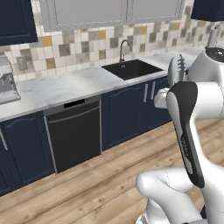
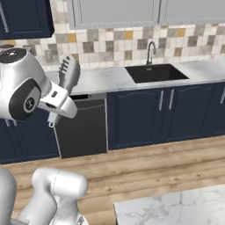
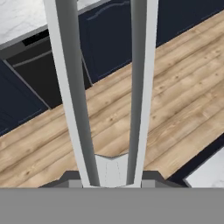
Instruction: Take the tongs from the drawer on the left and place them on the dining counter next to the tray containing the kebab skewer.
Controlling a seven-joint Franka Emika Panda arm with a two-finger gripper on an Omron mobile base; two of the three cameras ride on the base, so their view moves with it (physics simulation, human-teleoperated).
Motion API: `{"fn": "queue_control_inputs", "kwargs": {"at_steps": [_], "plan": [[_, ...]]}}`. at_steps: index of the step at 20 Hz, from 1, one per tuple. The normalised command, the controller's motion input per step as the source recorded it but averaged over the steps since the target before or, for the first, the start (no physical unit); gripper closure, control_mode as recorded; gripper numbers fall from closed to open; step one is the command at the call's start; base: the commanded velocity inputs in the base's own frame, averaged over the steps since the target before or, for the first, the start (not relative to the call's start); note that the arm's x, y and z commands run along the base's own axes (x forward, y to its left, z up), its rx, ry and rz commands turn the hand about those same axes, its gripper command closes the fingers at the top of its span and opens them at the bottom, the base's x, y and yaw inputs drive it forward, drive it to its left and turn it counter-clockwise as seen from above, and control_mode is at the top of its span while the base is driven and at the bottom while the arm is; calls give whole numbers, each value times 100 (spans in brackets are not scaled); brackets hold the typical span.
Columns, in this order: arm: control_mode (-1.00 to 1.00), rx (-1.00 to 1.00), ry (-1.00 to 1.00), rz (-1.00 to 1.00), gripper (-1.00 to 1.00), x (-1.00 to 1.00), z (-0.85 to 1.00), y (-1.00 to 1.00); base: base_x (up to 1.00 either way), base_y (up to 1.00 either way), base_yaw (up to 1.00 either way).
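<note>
Clamped in my claw point(image 2: 56, 115) near their hinge, the tongs point(image 2: 68, 74) stick up and forward, long arms running straight away from my wrist; the dining counter point(image 2: 176, 206) lies low to my right, behind the hand, so I judge I must swing round

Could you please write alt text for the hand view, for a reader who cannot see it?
Two long silvery arms of the tongs rise from the gripper, which is closed on their joined end. Behind them lie a wood-plank floor, navy cabinet fronts and a black dishwasher front.
</note>
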Motion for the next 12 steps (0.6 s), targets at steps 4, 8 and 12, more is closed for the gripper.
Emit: {"fn": "queue_control_inputs", "kwargs": {"at_steps": [4,8,12], "plan": [[100,0,0,0,100,0,0,0,0,83,-27],[100,0,0,0,100,0,0,0,0,89,-24],[100,0,0,0,100,0,0,0,17,41,-28]]}}
